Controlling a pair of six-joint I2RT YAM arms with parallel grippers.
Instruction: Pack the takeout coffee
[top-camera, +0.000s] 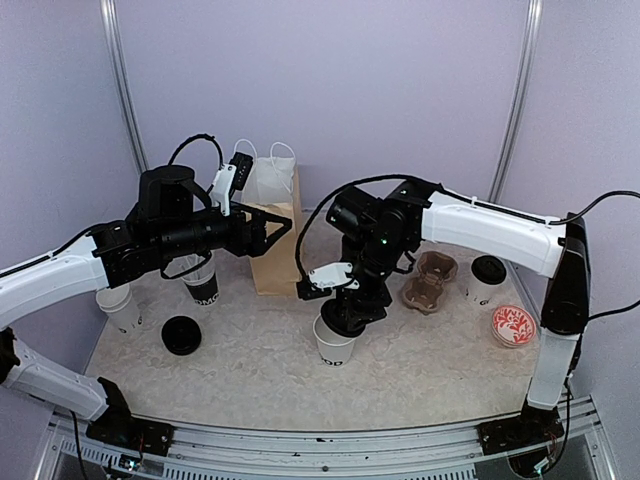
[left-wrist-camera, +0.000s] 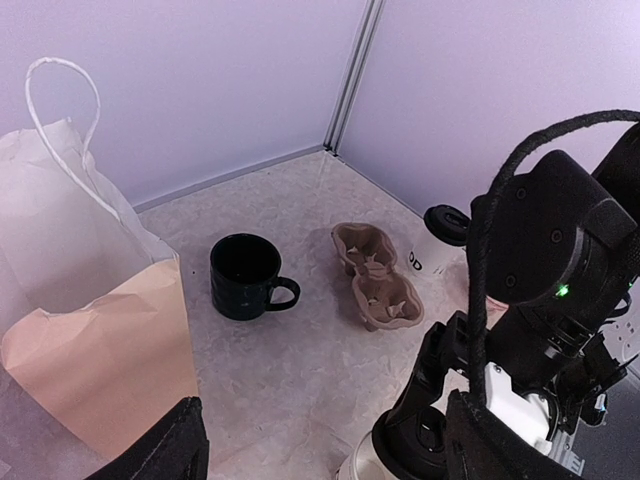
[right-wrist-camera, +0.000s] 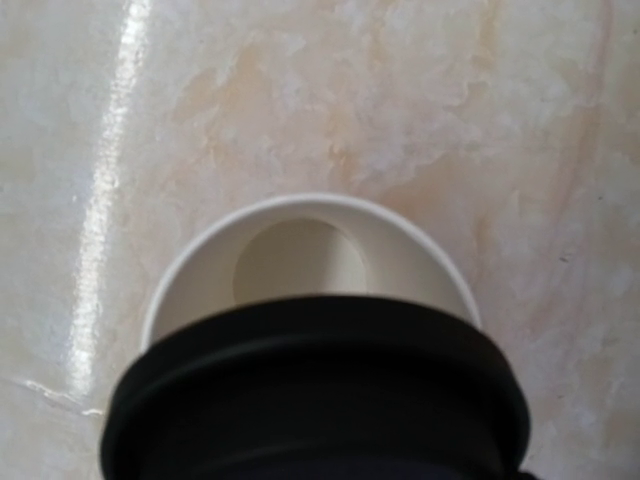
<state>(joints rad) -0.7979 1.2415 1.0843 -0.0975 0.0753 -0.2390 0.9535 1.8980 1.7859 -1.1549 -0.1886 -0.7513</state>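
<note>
Lavender walls (top-camera: 330, 90) close in a marbled beige table (top-camera: 260, 370). Near its front middle stands an open white cup (top-camera: 333, 348). The right gripper (top-camera: 348, 312) hangs directly over it, clamped on a black lid (right-wrist-camera: 320, 400) that covers the far part of the rim. The left gripper (top-camera: 280, 232) is spread wide and empty, just beside a brown paper bag (top-camera: 275, 268), with a white bag (top-camera: 268, 180) behind. A dark mug (left-wrist-camera: 245, 275), a pulp carrier (left-wrist-camera: 375, 275) and a lidded cup (left-wrist-camera: 440, 240) sit further right. A lettered cup (top-camera: 203, 288) stands partly under the left arm, near a loose lid (top-camera: 181, 335).
</note>
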